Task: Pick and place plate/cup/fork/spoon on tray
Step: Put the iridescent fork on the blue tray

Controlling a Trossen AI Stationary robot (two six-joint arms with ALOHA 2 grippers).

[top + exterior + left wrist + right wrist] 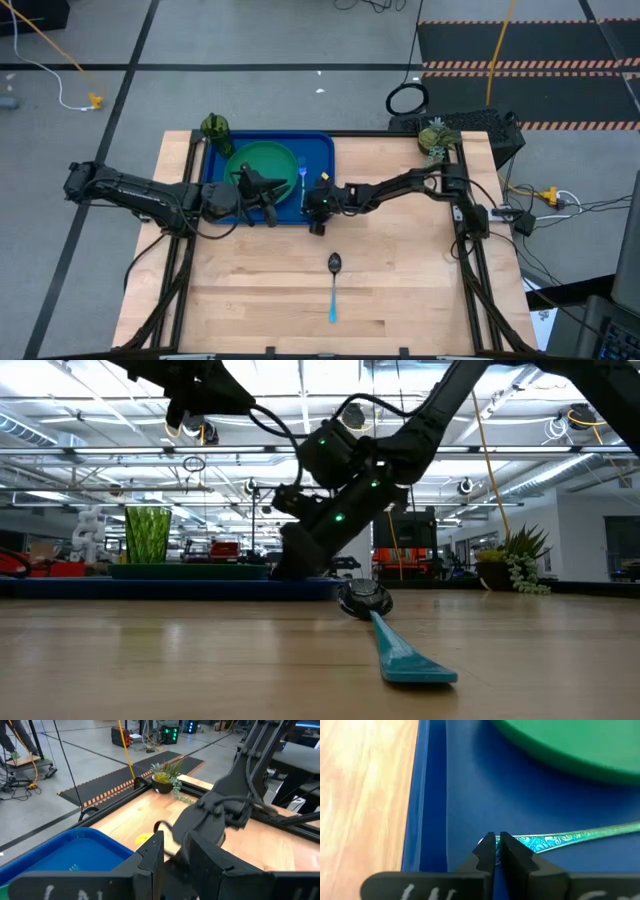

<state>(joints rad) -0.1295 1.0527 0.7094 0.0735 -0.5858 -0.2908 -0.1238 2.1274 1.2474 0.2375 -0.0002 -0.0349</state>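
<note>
The blue tray (318,150) lies at the table's far side with the green plate (262,162) on it. The olive cup (215,128) stands at the tray's far left corner and also shows in the low view (147,535). The fork (302,178) lies on the tray floor right of the plate. The spoon (334,285) lies flat on the wood near the middle of the table. My right gripper (316,205) is at the tray's near right corner, shut on the fork. My left gripper (268,195) hovers open over the plate's near edge. My right gripper pinches the fork between its two fingertips (512,847), at the end of the patterned blue handle (540,841) where a silvery bit shows on the other side. The fingers slant down from the table's right and lie across the fork. The fork lies low along the tray floor.
A small potted plant (435,137) stands at the table's far right corner. The tray's raised edge (422,795) runs close beside my right gripper. Bare wood lies around the spoon on the table's near half.
</note>
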